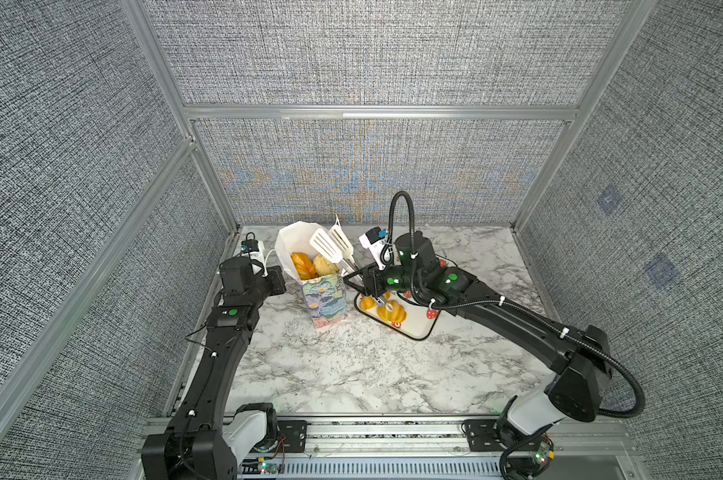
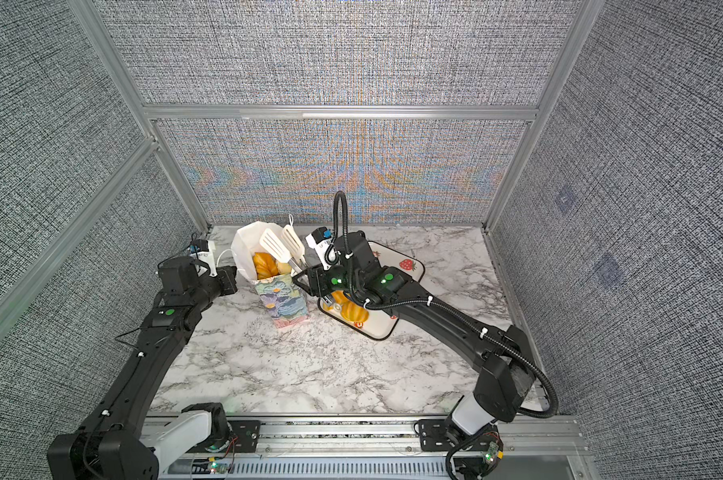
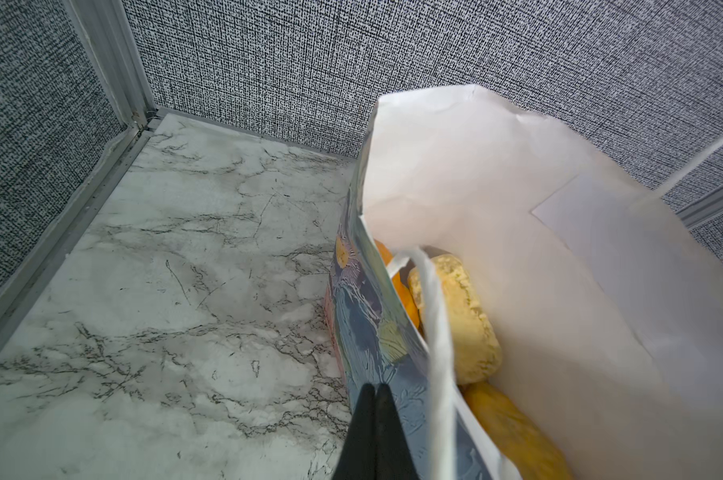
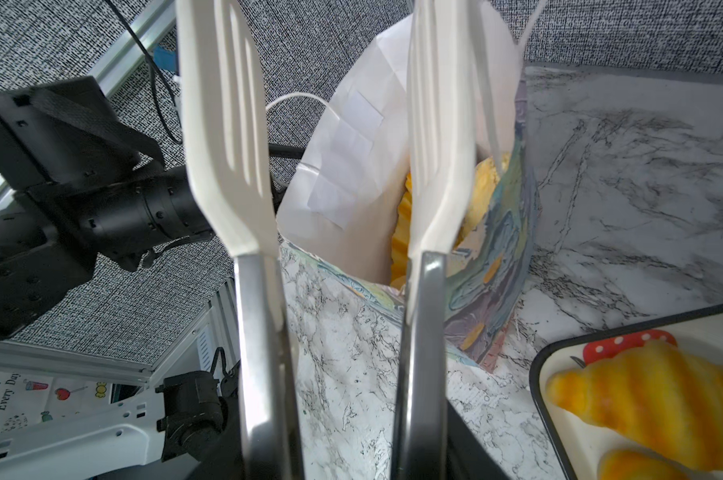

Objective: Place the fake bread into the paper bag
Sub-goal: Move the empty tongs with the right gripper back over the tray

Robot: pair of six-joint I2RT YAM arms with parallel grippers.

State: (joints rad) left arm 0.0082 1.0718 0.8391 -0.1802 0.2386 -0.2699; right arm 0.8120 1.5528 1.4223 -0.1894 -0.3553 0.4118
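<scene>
The paper bag (image 1: 324,299) (image 2: 285,299) stands upright with its mouth open at the back of the table. Inside it lie pieces of fake bread: an orange one (image 1: 303,266) and a pale bun (image 3: 455,320). More fake bread (image 1: 391,311) (image 4: 650,390) lies on the tray. My right gripper (image 1: 362,282) (image 4: 351,457) is shut on the white slotted tongs (image 1: 330,245) (image 4: 227,145). Their blades stand apart over the bag's mouth with nothing between them. My left gripper (image 1: 279,280) (image 3: 374,388) is shut, its tips against the bag's floral outer wall beside a white cord handle (image 3: 434,311).
A white strawberry-print tray (image 1: 422,328) (image 2: 382,328) with a black rim sits right of the bag, partly under my right arm. Grey fabric walls with aluminium posts close in the back and both sides. Bare marble tabletop (image 1: 351,365) stretches in front.
</scene>
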